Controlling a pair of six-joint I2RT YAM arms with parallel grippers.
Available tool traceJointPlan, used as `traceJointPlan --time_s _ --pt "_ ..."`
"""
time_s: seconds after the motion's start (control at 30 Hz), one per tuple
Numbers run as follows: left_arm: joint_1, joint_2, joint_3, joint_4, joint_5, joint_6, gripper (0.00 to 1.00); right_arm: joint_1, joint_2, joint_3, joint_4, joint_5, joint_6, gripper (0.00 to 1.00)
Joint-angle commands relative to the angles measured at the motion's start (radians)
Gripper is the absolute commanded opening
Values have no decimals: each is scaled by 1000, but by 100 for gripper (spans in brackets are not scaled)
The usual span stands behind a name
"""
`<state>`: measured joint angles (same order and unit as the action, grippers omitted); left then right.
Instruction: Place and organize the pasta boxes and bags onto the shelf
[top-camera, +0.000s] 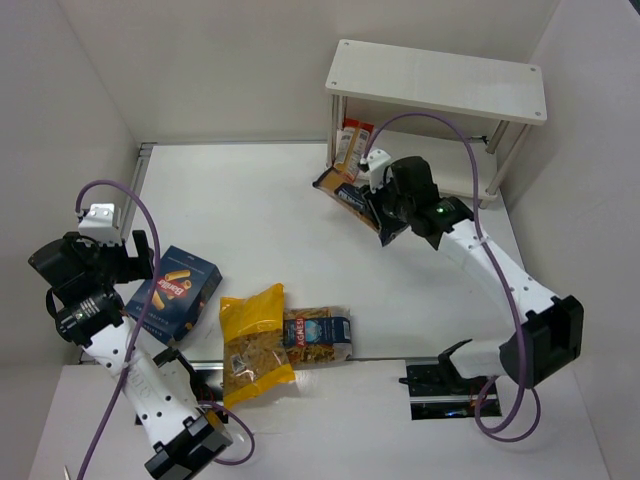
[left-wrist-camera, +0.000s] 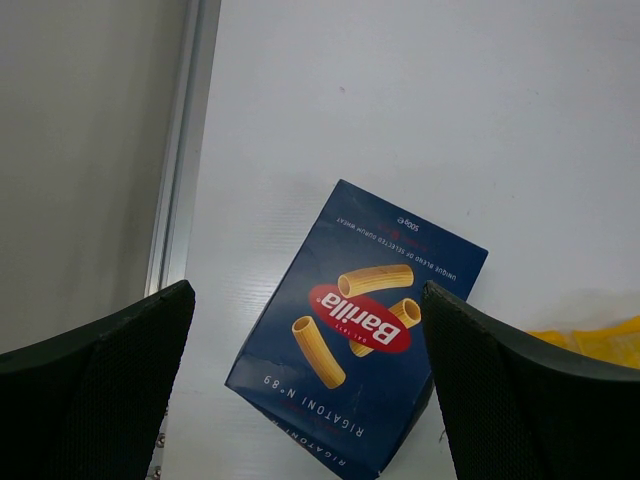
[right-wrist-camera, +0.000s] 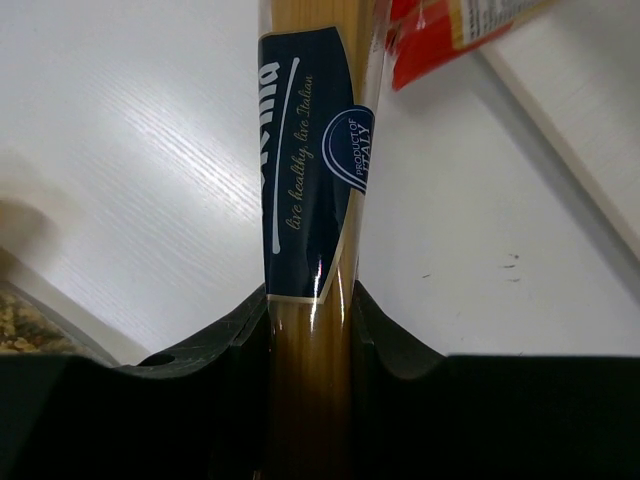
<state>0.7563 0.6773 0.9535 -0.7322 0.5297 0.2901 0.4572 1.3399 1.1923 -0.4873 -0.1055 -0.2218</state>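
The shelf (top-camera: 437, 80) stands at the far right, and a red-and-white narrow pack (top-camera: 352, 140) leans under its top board. My right gripper (top-camera: 386, 212) is shut on the long spaghetti pack (top-camera: 343, 194), just in front of the shelf's left end. In the right wrist view the gripper (right-wrist-camera: 310, 300) pinches that pack (right-wrist-camera: 308, 190), with the red-and-white pack (right-wrist-camera: 450, 30) just beyond. My left gripper (top-camera: 125, 258) hangs open over the dark blue box (top-camera: 176, 292). In the left wrist view the box (left-wrist-camera: 365, 320) lies flat below the wide-apart fingers (left-wrist-camera: 110, 380).
A yellow bag (top-camera: 255, 345) and a clear blue-labelled bag (top-camera: 318, 335) lie side by side at the near edge, right of the blue box. A metal rail (left-wrist-camera: 180, 150) runs along the table's left edge by the wall. A white board edge (right-wrist-camera: 590, 130) shows right of the spaghetti.
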Motion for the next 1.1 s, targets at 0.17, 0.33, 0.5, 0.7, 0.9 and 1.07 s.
traceJointPlan --time_s 0.17,0.33,0.5,0.7,0.9,1.07 --pt "15 7 -1 20 24 26 99 -8 -150 142 62 -20 -4 0" --pt "15 7 -1 20 24 26 99 -8 -159 177 62 29 10 0" --pt "15 16 -1 20 24 26 99 -8 -122 228 53 50 32 0" --pt "15 16 -1 20 24 26 99 -8 -84 335 41 59 41 0" --pt "15 25 -1 20 24 17 99 -8 -38 460 6 37 19 0" --pt "25 25 -1 20 24 17 99 1 -15 535 6 24 19 0"
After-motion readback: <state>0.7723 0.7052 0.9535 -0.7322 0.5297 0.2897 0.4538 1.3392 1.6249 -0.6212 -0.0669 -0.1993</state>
